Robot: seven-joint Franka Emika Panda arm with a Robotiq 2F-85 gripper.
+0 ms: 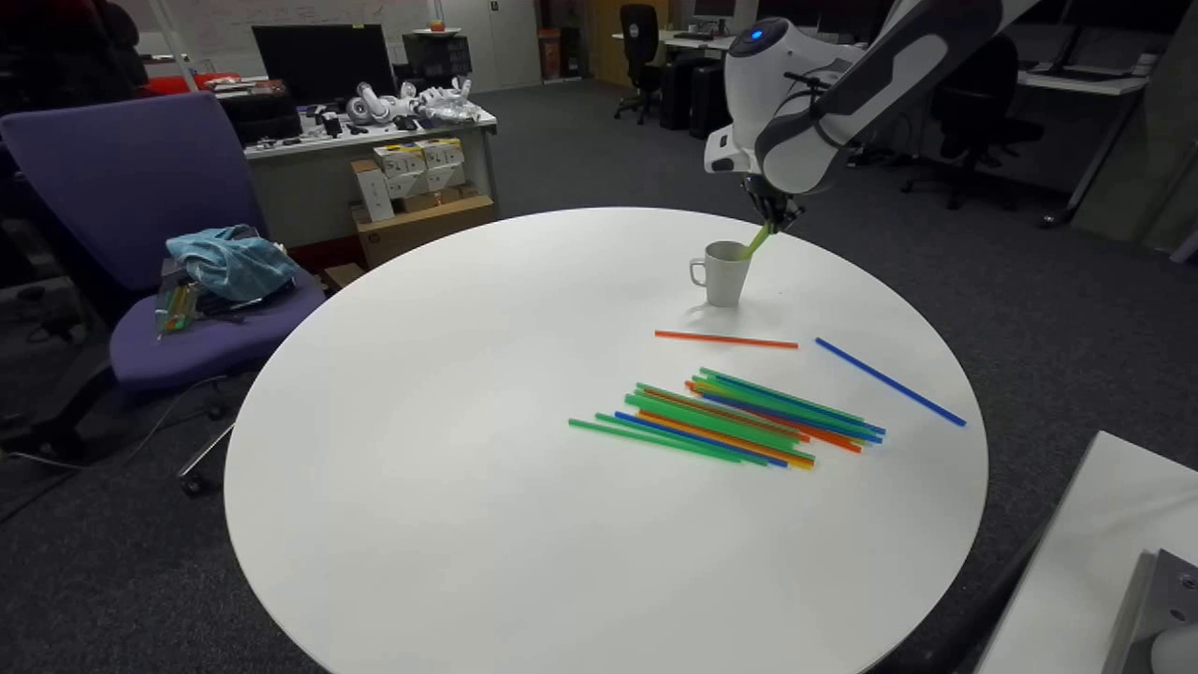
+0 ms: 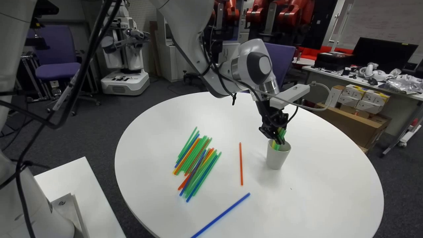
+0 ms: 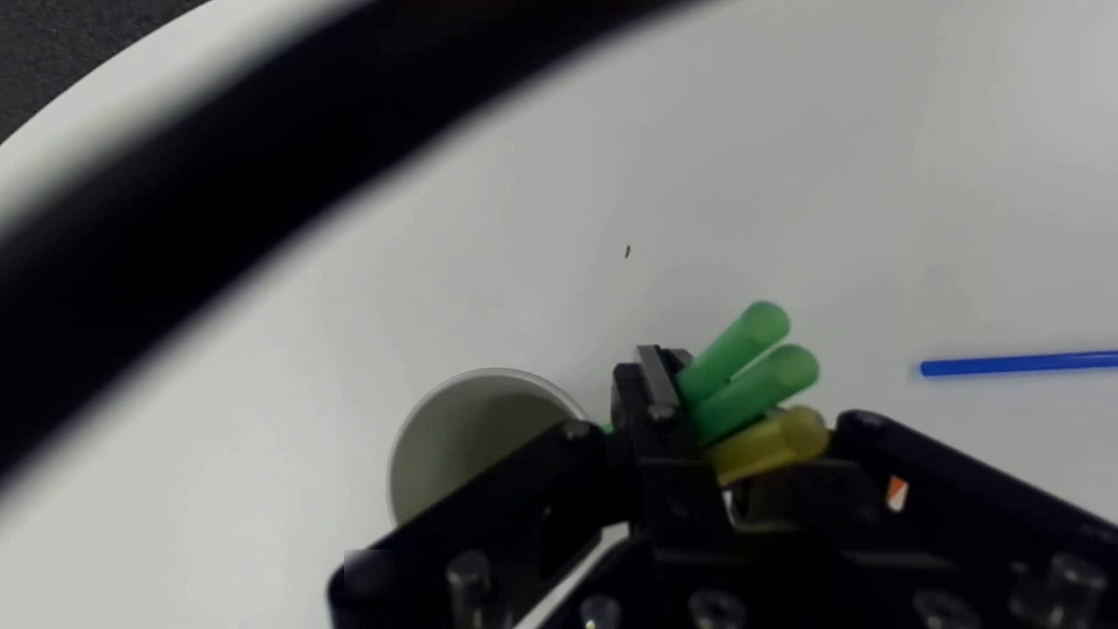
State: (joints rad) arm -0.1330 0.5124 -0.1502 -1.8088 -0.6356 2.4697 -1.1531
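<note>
Apparently pincer [image 2: 277, 138] closed on straws [image 3: 751, 395], partly hiding mug [image 3: 432, 441]; orange straw [image 2: 241, 163], straw pile [image 2: 193, 155] near.

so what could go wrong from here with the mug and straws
The gripper is shut on green and yellow straws that slant into the mug: a sideways pull might tip it, as nothing visible holds it down. The straws' top ends splay slightly, so one may slip from the grip.

ROOM | dark carpet [image 1: 562, 150] | round white table [image 1: 412, 421] — purple chair [image 1: 136, 187] near it | cluttered desk [image 1: 323, 142] beyond | whiteboard [image 2: 380, 19]
</note>
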